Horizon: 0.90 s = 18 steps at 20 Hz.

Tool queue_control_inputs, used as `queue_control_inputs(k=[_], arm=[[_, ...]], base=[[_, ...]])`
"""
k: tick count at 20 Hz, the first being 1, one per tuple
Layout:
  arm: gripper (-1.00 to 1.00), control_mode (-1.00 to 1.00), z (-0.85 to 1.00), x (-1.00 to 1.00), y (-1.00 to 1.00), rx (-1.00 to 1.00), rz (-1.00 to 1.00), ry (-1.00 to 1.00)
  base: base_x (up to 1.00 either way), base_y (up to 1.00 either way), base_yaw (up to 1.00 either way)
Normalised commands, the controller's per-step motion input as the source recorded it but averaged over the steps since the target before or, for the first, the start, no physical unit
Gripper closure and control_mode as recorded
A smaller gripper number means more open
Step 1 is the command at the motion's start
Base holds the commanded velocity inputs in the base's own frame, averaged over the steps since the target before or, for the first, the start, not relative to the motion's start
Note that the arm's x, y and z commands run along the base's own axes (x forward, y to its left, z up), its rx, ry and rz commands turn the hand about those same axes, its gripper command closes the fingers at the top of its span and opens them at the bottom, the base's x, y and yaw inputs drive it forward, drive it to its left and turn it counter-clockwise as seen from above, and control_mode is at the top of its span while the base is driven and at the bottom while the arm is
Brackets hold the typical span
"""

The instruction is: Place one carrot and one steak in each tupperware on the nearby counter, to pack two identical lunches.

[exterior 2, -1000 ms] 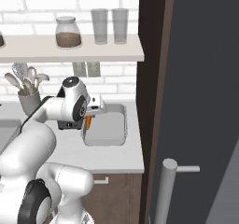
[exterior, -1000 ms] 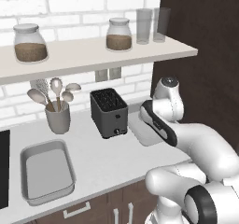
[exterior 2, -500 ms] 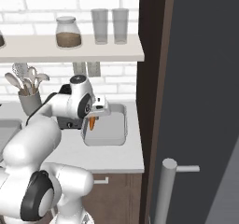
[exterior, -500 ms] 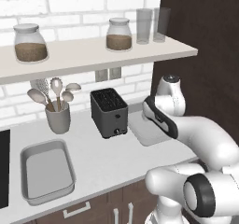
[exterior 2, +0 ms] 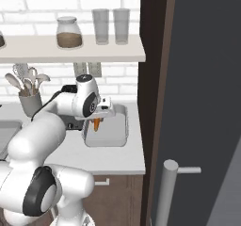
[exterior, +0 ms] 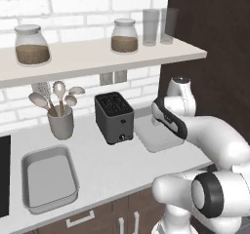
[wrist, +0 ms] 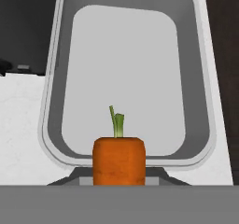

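The claw [exterior 2: 97,120] is closed on a carrot [exterior 2: 96,124], which hangs just above the tray [exterior 2: 117,136] right of the toaster [exterior: 114,117]; it looks light, stiff and smooth, so a grip on the thick end seems best.

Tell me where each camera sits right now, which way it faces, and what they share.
Left base view: behind the arm's left, looking forward and down at the counter, toaster and both tupperware trays; arm at lower right.
Right base view: behind its right, on the same counter; arm at lower left, pincer shut on a carrot.
Hand view: along the pincer, down into the tray, carrot in front.
Shared: the tray beside the toaster.
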Motion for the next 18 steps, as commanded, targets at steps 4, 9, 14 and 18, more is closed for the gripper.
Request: queue_control_inputs(k=[4, 9, 14, 18], arm=[[1.00, -1.00, -0.28, 0.28, -0.16, 0.00, 0.00, 0.00], [1.00, -1.00, -0.44, 0.47, -0.04, 0.00, 0.00, 0.00], [1.00, -1.00, -0.15, 0.35, -0.17, 0.00, 0.01, 0.06], [1.00, -1.00, -0.21, 0.46, -0.12, 0.00, 0.01, 0.05]], base=[[0.00, 0.00, 0.00], [0.00, 0.00, 0.00], [0.00, 0.00, 0.00], [0.00, 0.00, 0.00]])
